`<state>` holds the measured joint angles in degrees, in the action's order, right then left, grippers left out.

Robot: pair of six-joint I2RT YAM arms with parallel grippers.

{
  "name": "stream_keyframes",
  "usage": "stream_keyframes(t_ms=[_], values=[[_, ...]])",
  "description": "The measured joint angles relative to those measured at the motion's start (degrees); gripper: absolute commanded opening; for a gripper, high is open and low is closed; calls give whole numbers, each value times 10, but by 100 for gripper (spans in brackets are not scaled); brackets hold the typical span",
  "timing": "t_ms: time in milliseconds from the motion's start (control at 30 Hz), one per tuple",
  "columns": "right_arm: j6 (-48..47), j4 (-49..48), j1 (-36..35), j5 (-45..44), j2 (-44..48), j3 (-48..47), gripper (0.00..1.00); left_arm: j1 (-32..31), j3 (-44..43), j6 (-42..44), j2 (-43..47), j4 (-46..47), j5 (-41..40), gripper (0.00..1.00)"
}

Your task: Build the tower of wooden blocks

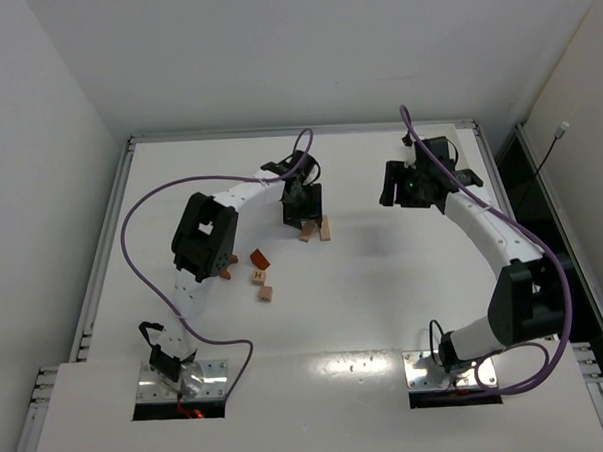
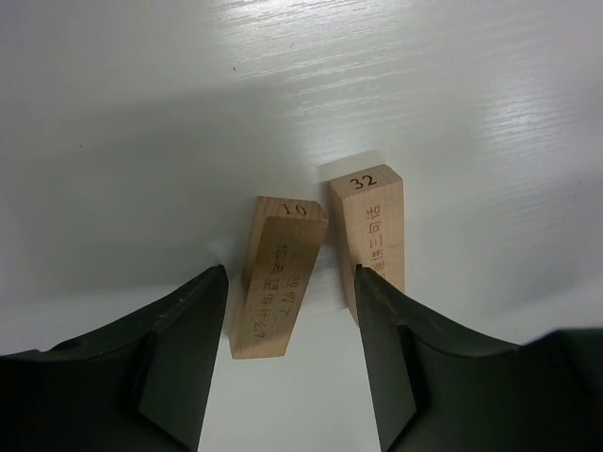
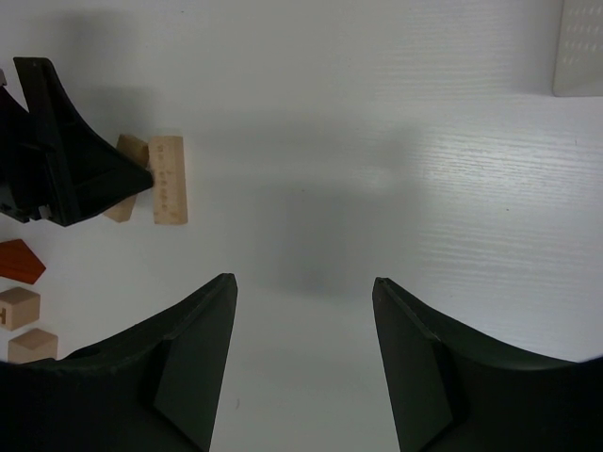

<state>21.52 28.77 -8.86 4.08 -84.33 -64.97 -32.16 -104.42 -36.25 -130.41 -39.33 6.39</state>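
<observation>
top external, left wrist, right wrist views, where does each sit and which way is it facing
top external: fixed above and behind the arms, looking down on the white table; both whole arms show, bases at the bottom.
left wrist: on the left arm, looking down at two pale tan wooden planks, numbered 10 and 32; its black fingers frame them.
right wrist: on the right arm, looking down across the table; its fingers show, open.
shared: both wrist views show the planks; right wrist also sees the left gripper.
</observation>
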Motion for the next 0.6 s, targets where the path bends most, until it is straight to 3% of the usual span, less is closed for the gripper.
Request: stream_keyframes(t_ms=[267, 433, 600], values=[[-1, -2, 0, 7, 0, 0, 55, 0, 24, 2, 29, 18, -38, 47], [-1, -13, -2, 18, 0, 9, 48, 0, 65, 17, 112, 28, -105, 21], [-1, -18, -26, 1, -1, 14, 44, 0, 106, 43, 191, 39, -150, 5]])
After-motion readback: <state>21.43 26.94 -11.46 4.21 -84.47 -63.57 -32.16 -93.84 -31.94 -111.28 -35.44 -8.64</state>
